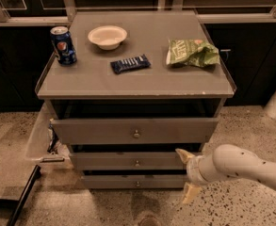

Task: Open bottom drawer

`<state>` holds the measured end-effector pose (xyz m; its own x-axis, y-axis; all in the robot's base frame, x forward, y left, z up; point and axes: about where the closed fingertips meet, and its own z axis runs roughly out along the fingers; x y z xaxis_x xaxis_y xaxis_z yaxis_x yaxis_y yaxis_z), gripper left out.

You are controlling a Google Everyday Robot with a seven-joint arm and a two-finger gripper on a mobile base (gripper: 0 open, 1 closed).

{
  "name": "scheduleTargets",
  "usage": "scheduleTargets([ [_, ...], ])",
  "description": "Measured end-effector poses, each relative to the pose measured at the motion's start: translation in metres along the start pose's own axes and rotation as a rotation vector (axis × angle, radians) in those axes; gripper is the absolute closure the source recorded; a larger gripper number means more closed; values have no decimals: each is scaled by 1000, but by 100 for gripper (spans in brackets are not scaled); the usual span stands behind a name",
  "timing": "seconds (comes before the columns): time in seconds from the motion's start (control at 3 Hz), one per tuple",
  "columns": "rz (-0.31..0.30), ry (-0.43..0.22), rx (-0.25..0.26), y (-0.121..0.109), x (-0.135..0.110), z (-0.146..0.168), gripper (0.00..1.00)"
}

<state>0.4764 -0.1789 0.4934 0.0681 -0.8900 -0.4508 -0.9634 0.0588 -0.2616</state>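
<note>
The bottom drawer (128,181) is the slimmest grey front, lowest in the grey cabinet, with a tiny round metal knob (137,184) at centre. It looks shut or nearly so. Above it sit the mid-sized drawer front (128,161) and the tall top drawer front (133,131), which stands pulled out a little. My gripper (186,176) is at the right end of the lower drawers, its two pale fingers spread apart, one at the middle drawer's height, one below the bottom drawer's level. It holds nothing.
On the cabinet top (137,81) stand a blue soda can (63,45), a white bowl (108,36), a dark snack bar (130,63) and a green chip bag (193,52). A pale bin (39,140) is left of the cabinet. Speckled floor lies in front.
</note>
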Motion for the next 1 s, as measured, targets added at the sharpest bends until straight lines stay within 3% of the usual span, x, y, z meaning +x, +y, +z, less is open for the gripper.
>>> scheduleTargets([
  [0.33, -10, 6, 39, -10, 1, 0, 0],
  [0.67, -16, 13, 31, -4, 3, 11, 0],
  [1.0, 11, 39, -8, 22, 25, 58, 0],
])
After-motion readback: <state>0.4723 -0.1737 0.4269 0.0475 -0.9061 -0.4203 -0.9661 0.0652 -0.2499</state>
